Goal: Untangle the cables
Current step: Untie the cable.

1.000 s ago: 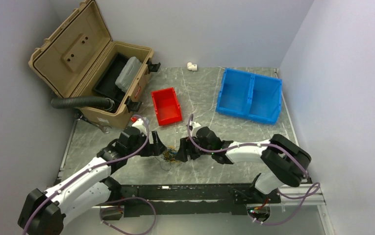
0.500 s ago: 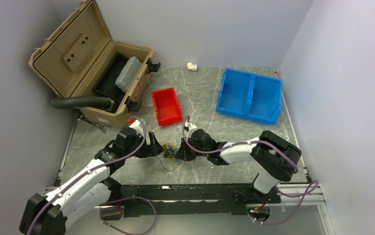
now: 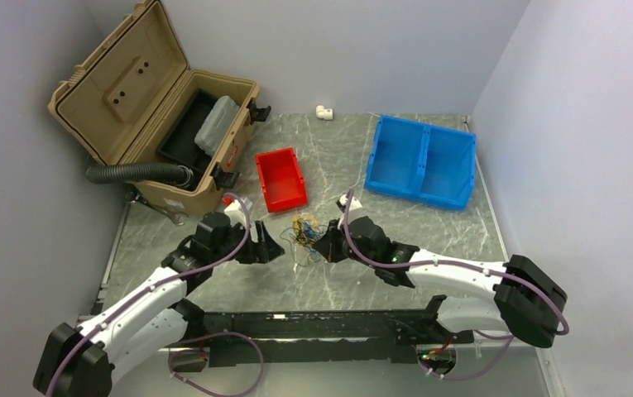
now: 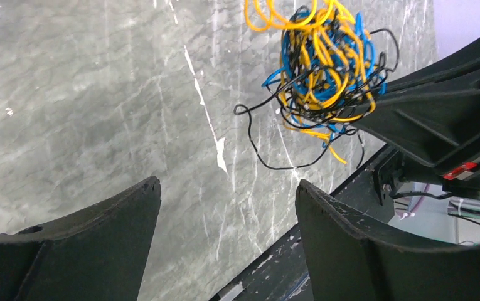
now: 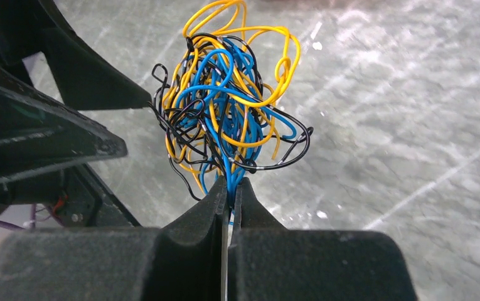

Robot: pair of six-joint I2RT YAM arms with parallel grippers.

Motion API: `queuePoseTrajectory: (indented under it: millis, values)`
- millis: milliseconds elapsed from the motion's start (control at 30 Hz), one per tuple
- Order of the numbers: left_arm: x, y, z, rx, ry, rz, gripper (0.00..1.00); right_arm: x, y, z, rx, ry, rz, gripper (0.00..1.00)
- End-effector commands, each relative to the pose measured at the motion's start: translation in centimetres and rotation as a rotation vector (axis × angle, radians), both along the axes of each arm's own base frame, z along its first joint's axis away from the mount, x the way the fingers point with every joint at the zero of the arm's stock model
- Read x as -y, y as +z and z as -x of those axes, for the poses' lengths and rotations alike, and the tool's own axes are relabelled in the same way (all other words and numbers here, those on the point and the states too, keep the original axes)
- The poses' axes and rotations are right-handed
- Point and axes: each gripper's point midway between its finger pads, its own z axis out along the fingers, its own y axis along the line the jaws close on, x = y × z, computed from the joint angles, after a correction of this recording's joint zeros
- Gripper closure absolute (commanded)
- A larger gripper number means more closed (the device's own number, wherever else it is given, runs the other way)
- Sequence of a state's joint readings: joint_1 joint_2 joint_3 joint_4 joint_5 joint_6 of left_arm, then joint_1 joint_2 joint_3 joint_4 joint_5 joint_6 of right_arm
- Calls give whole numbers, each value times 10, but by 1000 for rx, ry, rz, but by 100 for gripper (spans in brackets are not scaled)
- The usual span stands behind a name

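Right gripper (image 5: 229, 188) jaws are clamped on the cables (image 5: 231, 106), a yellow, blue and black tangle. Left gripper (image 4: 228, 184) jaws stand apart, near it.

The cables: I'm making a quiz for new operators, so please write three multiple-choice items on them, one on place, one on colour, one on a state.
1. From above, the cables are: A at far left; B in the middle, between the left gripper and right gripper; C at far right.
2. Their colours: A red, green, white; B all grey; C yellow, blue, black.
3. The right gripper is: A shut on the cables; B wide open and empty; C out of view.
Key: 1 B, the tangle sits between the two. 2 C, both wrist views show those three colours. 3 A, its fingers pinch strands at the tangle's base.
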State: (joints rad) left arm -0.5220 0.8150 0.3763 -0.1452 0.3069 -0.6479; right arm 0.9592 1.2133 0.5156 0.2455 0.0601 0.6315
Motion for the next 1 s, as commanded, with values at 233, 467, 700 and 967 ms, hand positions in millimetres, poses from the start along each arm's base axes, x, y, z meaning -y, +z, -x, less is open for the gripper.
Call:
queuePoseTrajectory:
  millis: [233,467,700,967]
  values:
    - [51,32,-18,83,-125,62,20,18,-23,8,-28,-32,39,100]
    - [68,22,-22,49,-148,77,22,18,-25,10,-37,-27,34,100]
    - [95,18,-23,12,-181,120,28,15,-25,12,-40,-17,21,100]
    - [109,6,-33,-21,-197,140,78,17,-28,15,-66,-32,-3,100]
